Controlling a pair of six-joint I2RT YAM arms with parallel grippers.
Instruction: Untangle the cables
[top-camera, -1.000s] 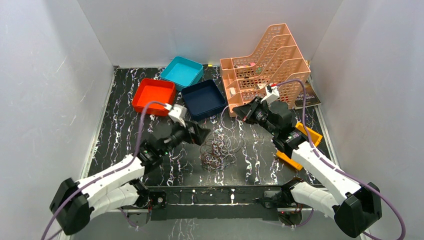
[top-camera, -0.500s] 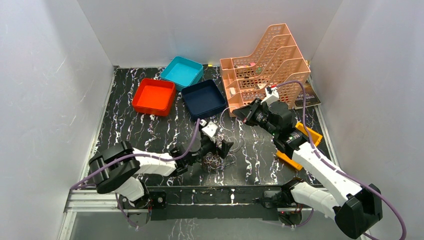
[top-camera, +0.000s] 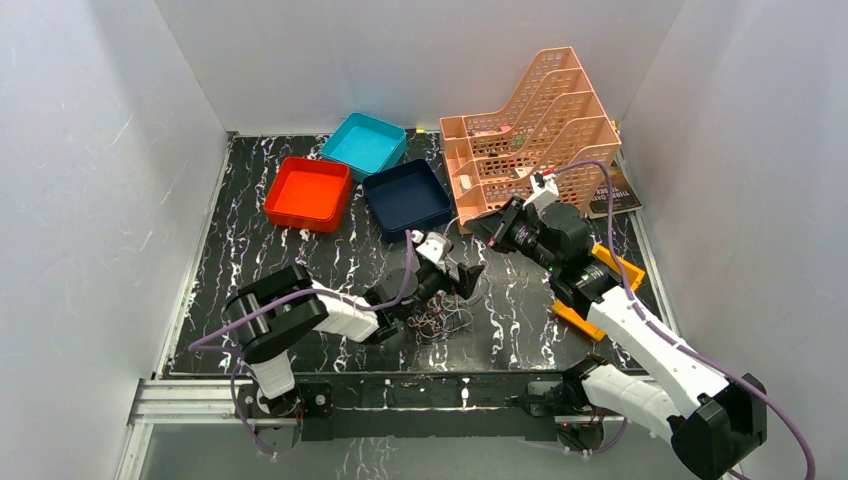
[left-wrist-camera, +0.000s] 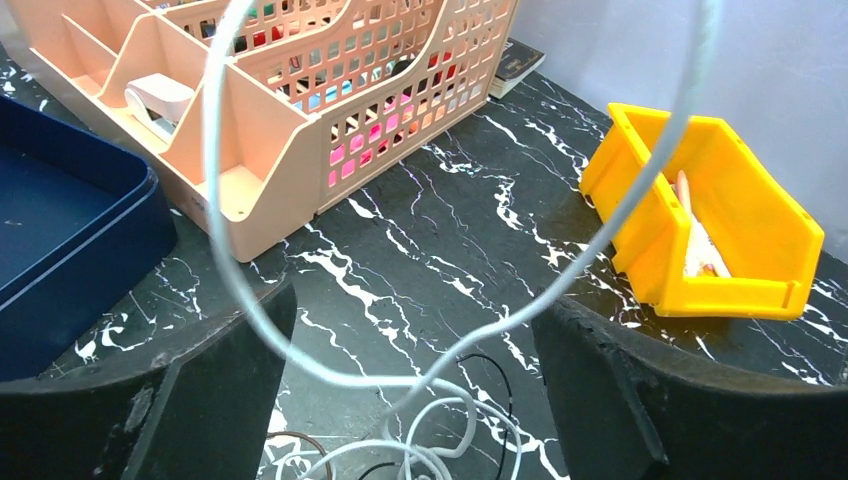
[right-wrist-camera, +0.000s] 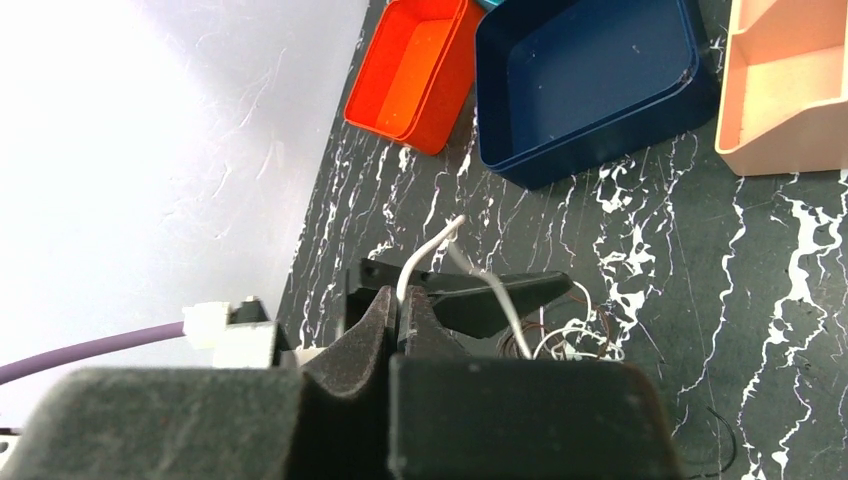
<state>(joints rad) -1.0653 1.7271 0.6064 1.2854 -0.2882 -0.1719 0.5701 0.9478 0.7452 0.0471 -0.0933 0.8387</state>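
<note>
Here, pale object (left-wrist-camera: 697, 243) in yellow bin (left-wrist-camera: 745, 297)

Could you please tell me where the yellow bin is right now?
In the top view, the yellow bin sits near the right edge of the table, partly under the right arm, just nearer than the peach rack.

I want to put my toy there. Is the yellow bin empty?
No, a pale object already lies inside the yellow bin.
</note>
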